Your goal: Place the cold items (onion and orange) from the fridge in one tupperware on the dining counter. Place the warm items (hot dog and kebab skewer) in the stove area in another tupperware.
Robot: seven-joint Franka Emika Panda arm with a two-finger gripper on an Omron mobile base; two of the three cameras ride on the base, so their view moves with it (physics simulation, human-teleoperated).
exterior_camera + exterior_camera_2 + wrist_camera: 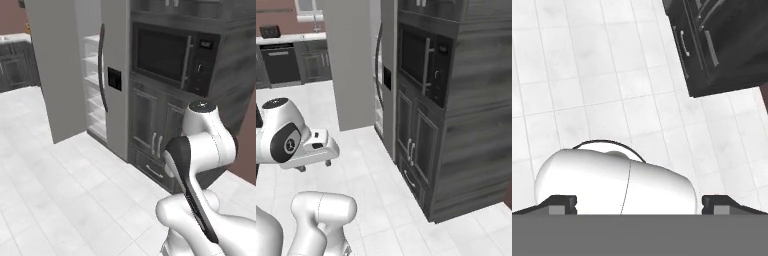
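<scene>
Left base view: fridge (75,70) stands ahead with its door swung open, white shelves (95,85) showing edge-on; no onion or orange can be made out on them from this angle. Microwave (172,57) and dark cabinets (152,135) sit right of it. Pincer (639,202) hangs over the floor (587,75) by the cabinet foot, tips wide apart, nothing between them. Arm folded close to the base.

Risk, as judged: reaching in blind past the open door (57,70) could clip the door edge or a shelf lip; contents unseen, so a wrong shelf is likely.
</scene>
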